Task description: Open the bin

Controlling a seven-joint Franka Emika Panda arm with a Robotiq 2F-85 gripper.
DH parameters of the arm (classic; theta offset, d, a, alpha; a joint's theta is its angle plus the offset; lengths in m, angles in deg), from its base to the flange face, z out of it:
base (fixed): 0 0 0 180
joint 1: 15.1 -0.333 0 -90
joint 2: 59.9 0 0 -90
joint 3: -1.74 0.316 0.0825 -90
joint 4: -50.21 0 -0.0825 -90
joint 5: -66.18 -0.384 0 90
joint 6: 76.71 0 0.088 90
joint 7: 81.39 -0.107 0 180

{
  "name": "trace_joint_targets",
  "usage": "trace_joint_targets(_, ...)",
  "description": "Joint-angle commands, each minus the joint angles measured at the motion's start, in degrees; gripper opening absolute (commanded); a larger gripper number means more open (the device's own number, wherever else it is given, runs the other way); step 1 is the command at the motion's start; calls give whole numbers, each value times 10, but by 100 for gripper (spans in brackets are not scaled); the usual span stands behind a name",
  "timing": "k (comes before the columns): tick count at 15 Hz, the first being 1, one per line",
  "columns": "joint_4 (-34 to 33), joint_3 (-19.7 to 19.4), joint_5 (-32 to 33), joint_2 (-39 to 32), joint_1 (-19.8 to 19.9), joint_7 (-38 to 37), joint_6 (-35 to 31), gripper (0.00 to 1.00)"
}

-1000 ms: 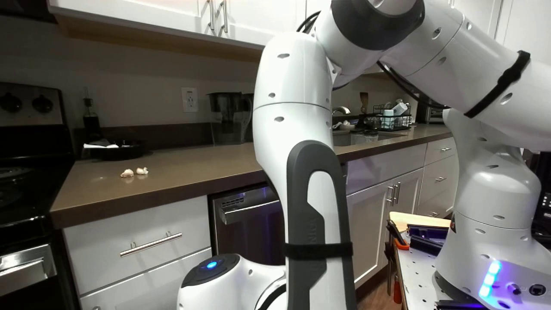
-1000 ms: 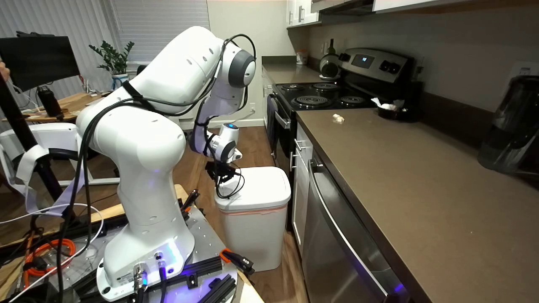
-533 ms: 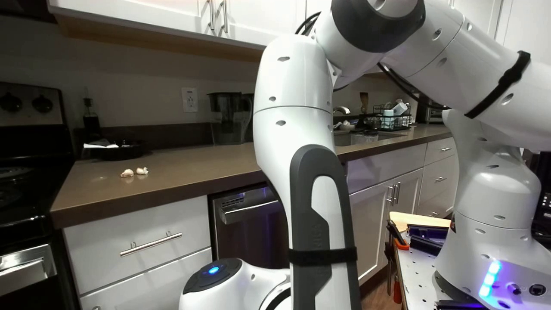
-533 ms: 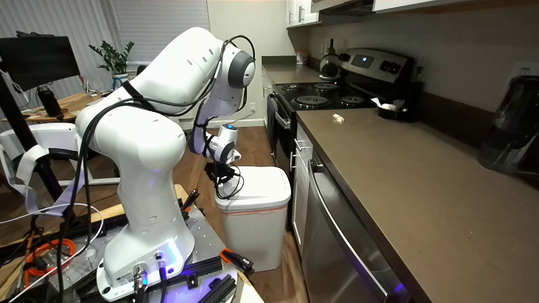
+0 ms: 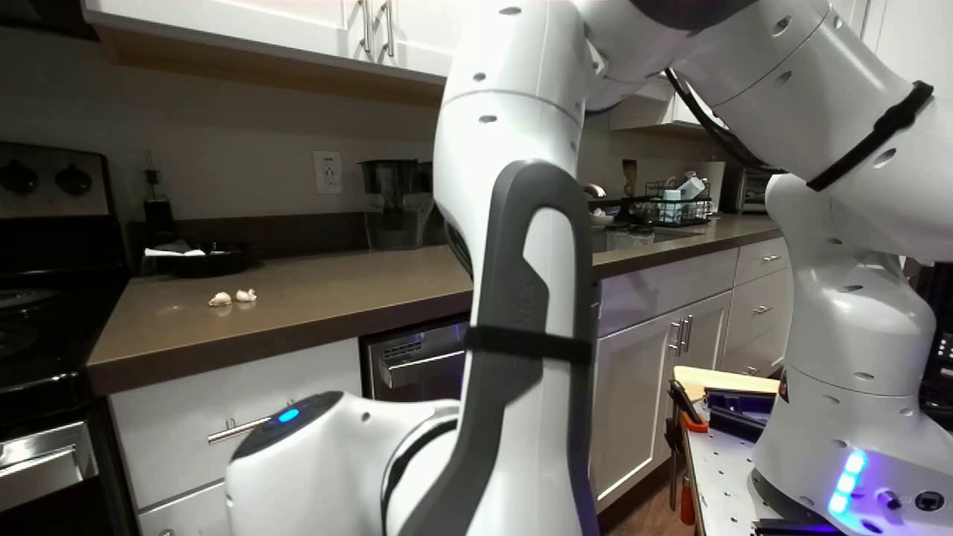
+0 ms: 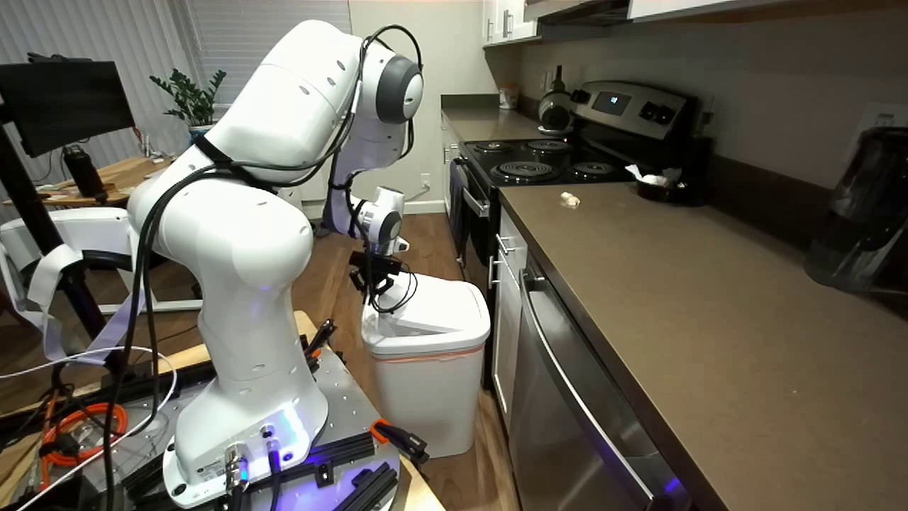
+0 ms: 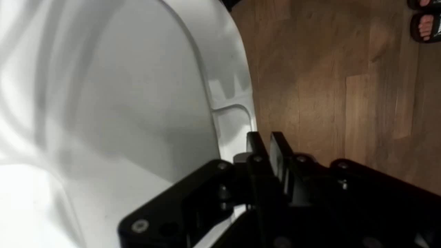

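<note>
Kitchen floor [image 7: 317, 69]: wood planks, one to four o'clock in the wrist view.
Bin [image 6: 429, 404]: standing on it, near six o'clock in an exterior view.
Arm [image 6: 284, 106]: higher than half a second ago.
Lid [image 6: 447, 301]: flat then, now showing a shaded slant around seven o'clock; it looks partly tipped up.
Gripper [image 7: 265, 136]: raised too, at the lid's ten o'clock edge.
Fingers [image 7: 255, 143]: slightly apart, nothing seen between the tips; contact with the lid can't be told.
Opening: probably begun, unfinished; a slip could drop the lid back.
</note>
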Motion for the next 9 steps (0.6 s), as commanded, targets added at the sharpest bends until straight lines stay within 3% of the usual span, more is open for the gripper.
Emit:
trace_joint_targets(1, -2, 18, -25, 73, 15, -6, 150, 7)
trace_joint_targets(5, -33, 22, -71, 127, 21, -2, 305, 6)
trace_joint_targets(9, -53, 11, -98, 162, 15, -5, 387, 6)
